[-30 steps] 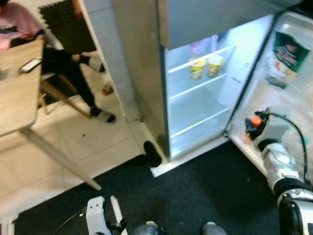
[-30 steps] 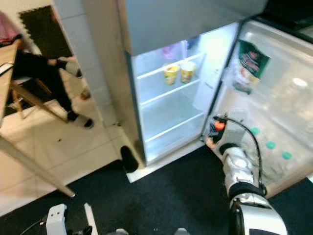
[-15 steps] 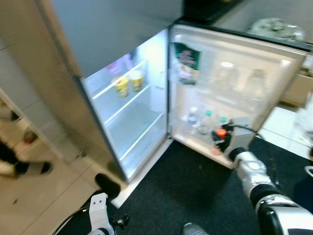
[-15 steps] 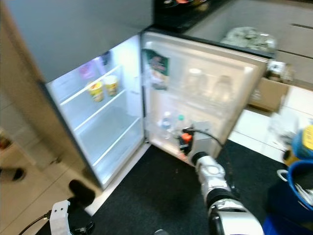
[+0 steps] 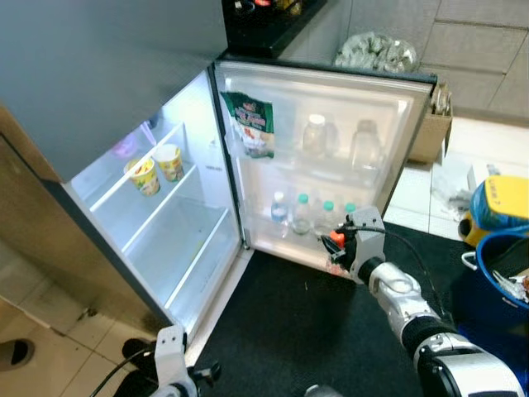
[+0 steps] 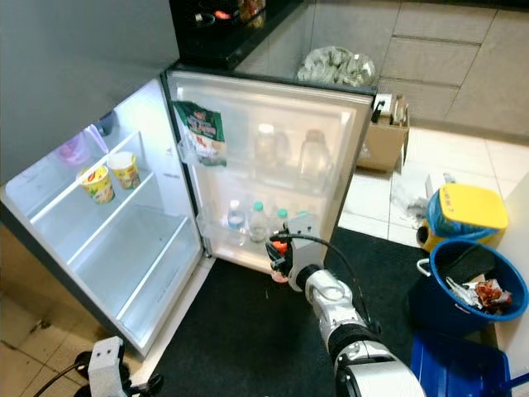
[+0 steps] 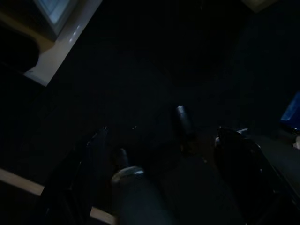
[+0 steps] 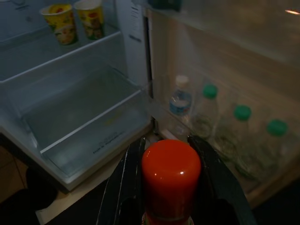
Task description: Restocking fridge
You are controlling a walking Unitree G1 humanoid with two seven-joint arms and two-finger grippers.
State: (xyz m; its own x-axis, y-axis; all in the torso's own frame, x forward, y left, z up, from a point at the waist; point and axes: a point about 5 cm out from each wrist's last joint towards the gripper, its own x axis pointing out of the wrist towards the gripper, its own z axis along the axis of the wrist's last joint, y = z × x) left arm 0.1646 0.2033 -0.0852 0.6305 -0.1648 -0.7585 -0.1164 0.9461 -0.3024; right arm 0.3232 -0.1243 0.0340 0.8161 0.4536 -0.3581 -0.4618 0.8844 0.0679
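The right gripper (image 8: 171,154) had its fingers (image 8: 127,173) clamped on a red-capped bottle (image 8: 171,176), just before the fridge door's (image 6: 273,116) lower shelf of bottles (image 6: 258,222); the left gripper's (image 7: 159,154) fingers hung parted.

Two yellow cups (image 5: 155,169) are seen side by side on a glass shelf (image 5: 169,192) in the lit fridge interior. The lower door shelf (image 5: 291,246) is lined with four bottles (image 5: 312,217) (one white-capped, three green-capped). A green packet (image 5: 250,124) is held in the upper door rack.
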